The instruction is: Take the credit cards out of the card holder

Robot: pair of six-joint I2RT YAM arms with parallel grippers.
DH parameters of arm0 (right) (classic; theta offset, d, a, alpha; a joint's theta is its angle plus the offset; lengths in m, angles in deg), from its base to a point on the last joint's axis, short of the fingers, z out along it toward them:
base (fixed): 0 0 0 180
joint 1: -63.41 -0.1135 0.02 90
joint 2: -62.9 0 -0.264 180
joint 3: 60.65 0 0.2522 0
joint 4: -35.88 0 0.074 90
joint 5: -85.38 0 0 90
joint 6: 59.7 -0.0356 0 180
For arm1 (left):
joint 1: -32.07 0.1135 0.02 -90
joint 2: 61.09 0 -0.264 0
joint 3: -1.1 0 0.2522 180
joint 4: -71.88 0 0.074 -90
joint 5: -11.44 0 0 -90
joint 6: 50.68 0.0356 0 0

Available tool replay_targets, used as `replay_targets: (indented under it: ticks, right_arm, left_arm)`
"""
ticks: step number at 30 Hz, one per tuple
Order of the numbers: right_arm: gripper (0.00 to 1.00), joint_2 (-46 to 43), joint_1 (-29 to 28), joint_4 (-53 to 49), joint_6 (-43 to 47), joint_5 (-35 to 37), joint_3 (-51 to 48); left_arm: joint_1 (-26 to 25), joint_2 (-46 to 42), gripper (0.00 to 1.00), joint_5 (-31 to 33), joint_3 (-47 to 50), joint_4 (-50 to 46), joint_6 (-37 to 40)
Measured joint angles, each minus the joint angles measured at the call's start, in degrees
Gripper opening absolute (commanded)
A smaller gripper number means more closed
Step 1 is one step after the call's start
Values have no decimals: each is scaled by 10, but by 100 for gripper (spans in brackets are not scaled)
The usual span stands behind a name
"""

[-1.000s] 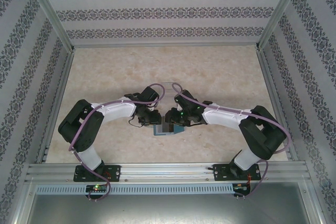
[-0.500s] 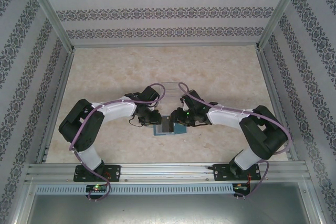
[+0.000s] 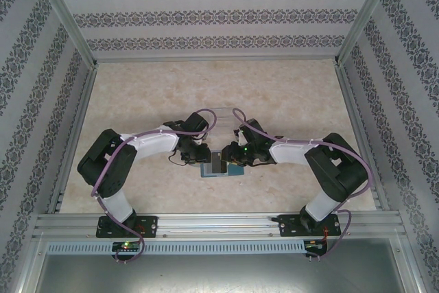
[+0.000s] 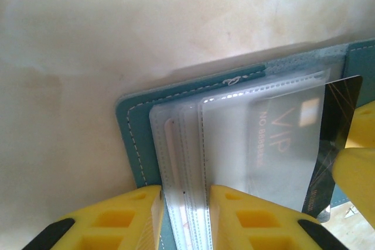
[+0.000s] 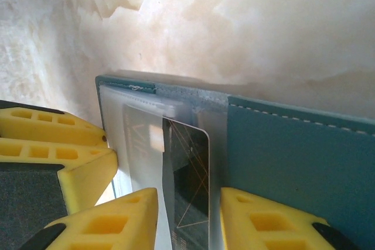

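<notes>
1. Slippage is the main risk. The credit card point(image 5: 187, 162) is thin and glossy, and the right gripper point(image 5: 187, 194) has its jaws on either side of it. Whether they actually pinch it I cannot tell. A light hold would probably let the card slide free partway out.
2. Dragging is the second risk. The left gripper point(image 4: 183, 194) is partly open astride the clear sleeves point(image 4: 181, 139) of the card holder point(image 4: 137, 121), close to one edge. If its clamp is weak or off-centre, a pull on the card would likely tow the whole holder across the worktop point(image 4: 88, 39).
3. Jamming is the third risk. A pull at an angle to the sleeve mouth could wedge a card corner in the plastic or buckle the sleeve.
4. Crowding also matters. The two grippers sit very close together over the holder, so a small sideways move could knock their fingers together.
5. The holder lies open and flat on the worktop, at the middle near the arm bases and between the two grippers. In the top view its long axis runs left to right.
6. The card is partly out of its sleeve. Its bare dark end points toward the right gripper, and the rest is under clear plastic with "VIP" showing through. Its direction of travel follows the holder's long axis.
</notes>
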Motion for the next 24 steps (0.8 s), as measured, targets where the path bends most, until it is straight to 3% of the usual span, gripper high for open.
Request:
replay_targets:
  ticks: [16, 24]
  right_arm:
    - [23, 33, 31, 148, -41, -83, -50]
    - [19, 43, 31, 181, -50, -89, -56]
  left_arm:
    - [0, 4, 28, 0, -5, -7, 4]
    - [0, 6, 27, 0, -9, -11, 6]
